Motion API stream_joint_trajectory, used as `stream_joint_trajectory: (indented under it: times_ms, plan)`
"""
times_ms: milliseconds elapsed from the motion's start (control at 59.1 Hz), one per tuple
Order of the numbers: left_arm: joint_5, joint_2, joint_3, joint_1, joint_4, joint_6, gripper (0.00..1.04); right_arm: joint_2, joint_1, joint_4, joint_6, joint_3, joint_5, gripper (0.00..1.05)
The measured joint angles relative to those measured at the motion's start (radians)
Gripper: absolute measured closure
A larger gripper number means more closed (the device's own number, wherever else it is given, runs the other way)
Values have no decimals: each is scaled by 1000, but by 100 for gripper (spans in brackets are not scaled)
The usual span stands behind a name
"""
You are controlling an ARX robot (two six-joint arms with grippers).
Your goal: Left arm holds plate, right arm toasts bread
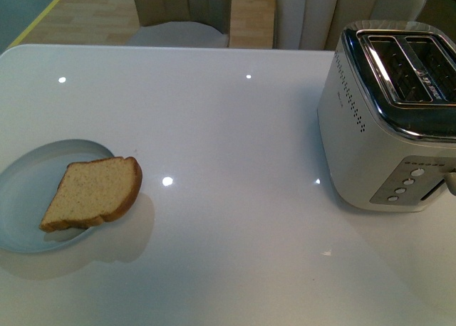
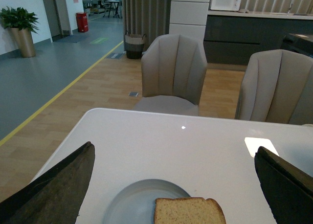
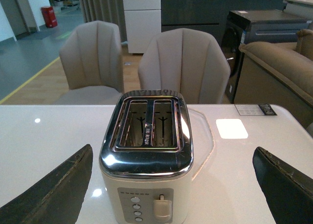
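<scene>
On the near left of the bench (image 1: 235,127), the bread (image 1: 92,193) is lying across the right rim of the plate (image 1: 25,191). The left tool (image 2: 173,148) and right tool (image 3: 172,149) are each hanging with fingers spread wide apart.

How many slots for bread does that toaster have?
2. They sit side by side in the shiny top of the toaster: the left slot and the right slot. Both look empty; the bread lies on the plate.
</scene>
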Motion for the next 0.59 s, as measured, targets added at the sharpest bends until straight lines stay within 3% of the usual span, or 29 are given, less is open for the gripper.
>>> stream_joint_trajectory:
  times_ms: [592]
  plan:
    - [0, 0, 0, 0, 0, 0, 7, 0, 0, 0, 0, 0, 0, 9]
